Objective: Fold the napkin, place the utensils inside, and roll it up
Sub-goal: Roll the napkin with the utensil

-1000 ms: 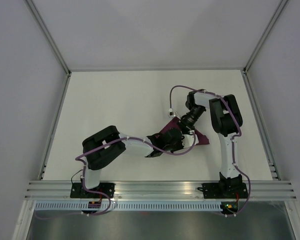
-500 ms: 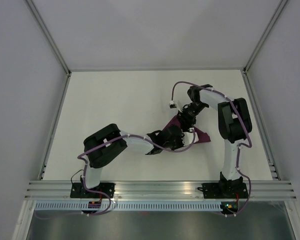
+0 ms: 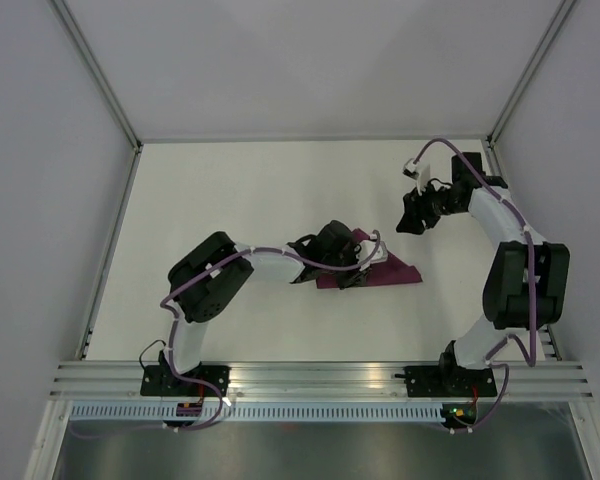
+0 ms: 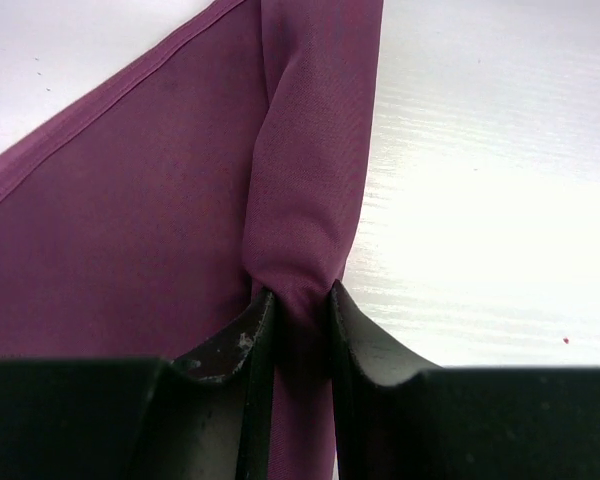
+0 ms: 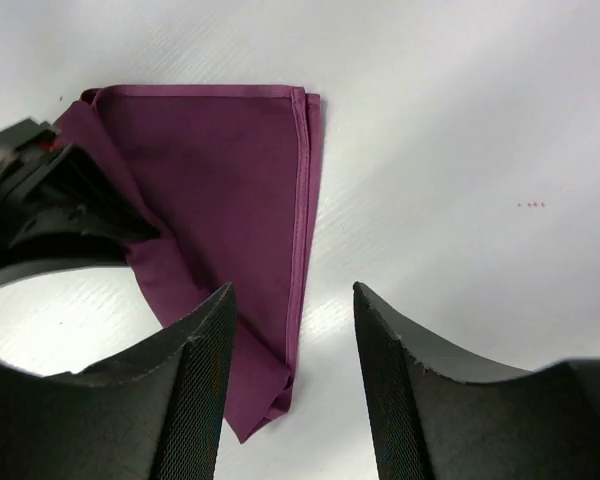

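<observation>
The purple-maroon napkin (image 3: pixel 390 272) lies folded and partly bunched on the white table, right of centre. My left gripper (image 3: pixel 358 262) is shut on a gathered fold of the napkin (image 4: pixel 310 180), pinched between both fingers. My right gripper (image 3: pixel 412 218) is open and empty, raised above the table at the right rear, apart from the cloth. In the right wrist view the folded napkin (image 5: pixel 230 200) lies below the open fingers, with the left gripper's black body at its left edge. No utensils show in any view.
Grey enclosure walls stand on three sides of the white table (image 3: pixel 230 200). An aluminium rail (image 3: pixel 320 378) runs along the near edge, where both arm bases are bolted. The right arm's purple cable loops above its wrist.
My right gripper has let go of the napkin and swung away to the right rear, now open. My left gripper has shifted slightly sideways with the cloth. More of the napkin lies flat.
</observation>
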Robot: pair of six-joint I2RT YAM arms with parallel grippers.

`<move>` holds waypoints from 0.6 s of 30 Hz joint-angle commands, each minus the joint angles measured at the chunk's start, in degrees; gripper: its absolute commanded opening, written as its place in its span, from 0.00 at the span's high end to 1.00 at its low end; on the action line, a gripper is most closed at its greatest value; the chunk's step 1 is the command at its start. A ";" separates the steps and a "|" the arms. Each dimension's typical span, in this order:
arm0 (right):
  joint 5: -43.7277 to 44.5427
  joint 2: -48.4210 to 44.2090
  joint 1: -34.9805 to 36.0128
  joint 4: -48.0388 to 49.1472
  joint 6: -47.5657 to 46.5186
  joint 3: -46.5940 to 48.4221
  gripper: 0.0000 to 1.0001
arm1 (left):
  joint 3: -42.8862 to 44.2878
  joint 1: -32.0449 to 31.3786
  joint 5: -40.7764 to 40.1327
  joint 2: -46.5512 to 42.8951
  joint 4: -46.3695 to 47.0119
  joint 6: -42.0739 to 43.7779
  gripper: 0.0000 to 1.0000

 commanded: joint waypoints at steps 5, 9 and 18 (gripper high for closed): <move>-3.59 -15.23 -0.83 8.21 -9.37 -16.14 0.41 | 7.38 7.39 20.12 9.09 -22.81 -4.99 0.98; -1.22 -22.43 1.09 9.26 -14.56 -23.79 0.39 | 13.34 9.68 27.16 13.49 -28.70 -5.87 0.98; 15.29 -31.24 20.32 27.53 -9.13 -40.23 0.36 | 20.73 12.49 36.30 19.73 -37.85 -7.01 0.98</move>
